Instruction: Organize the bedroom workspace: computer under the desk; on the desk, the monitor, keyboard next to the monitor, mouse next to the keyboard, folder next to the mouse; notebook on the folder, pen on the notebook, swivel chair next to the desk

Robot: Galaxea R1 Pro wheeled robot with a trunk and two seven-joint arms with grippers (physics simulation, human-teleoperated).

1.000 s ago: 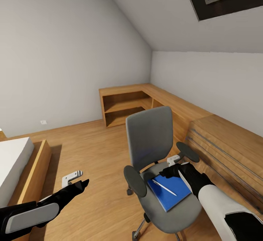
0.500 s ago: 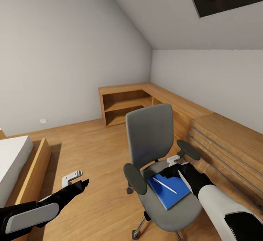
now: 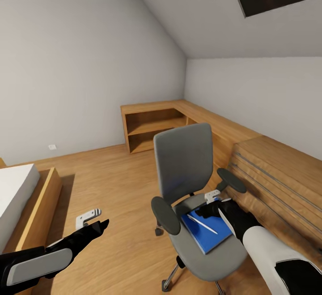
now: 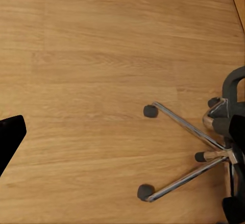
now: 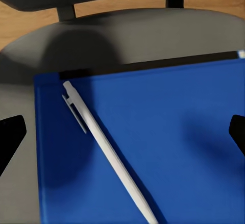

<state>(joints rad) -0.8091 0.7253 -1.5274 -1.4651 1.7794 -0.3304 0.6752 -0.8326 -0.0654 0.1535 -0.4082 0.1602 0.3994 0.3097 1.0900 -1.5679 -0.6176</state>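
Observation:
The grey swivel chair [image 3: 183, 165] stands in the middle of the bedroom floor with its back toward the far corner. A bright blue folder [image 3: 206, 234] lies flat on its seat, and a whitish pen [image 3: 202, 224] lies diagonally on the folder. My right gripper [image 3: 210, 202] hovers over the folder's far edge. In the right wrist view the folder [image 5: 168, 147] and pen [image 5: 107, 152] sit between the open right gripper [image 5: 122, 132]'s widely spread fingertips. My left gripper [image 3: 88, 217] hangs open over bare floor left of the chair. The left wrist view looks down on the chair's chrome base [image 4: 194, 152].
Light wood cabinets with long metal handles [image 3: 277, 183] run close along the chair's right side. A low open wood shelf [image 3: 152, 129] fills the far corner. The bed [image 3: 22, 196] sits at the left. Open floor [image 3: 116, 183] lies between bed and chair.
The whole view has drifted a little, so the skylight sits higher in the picture. The chair seems to have shifted very slightly. Both grippers keep their places and stay open.

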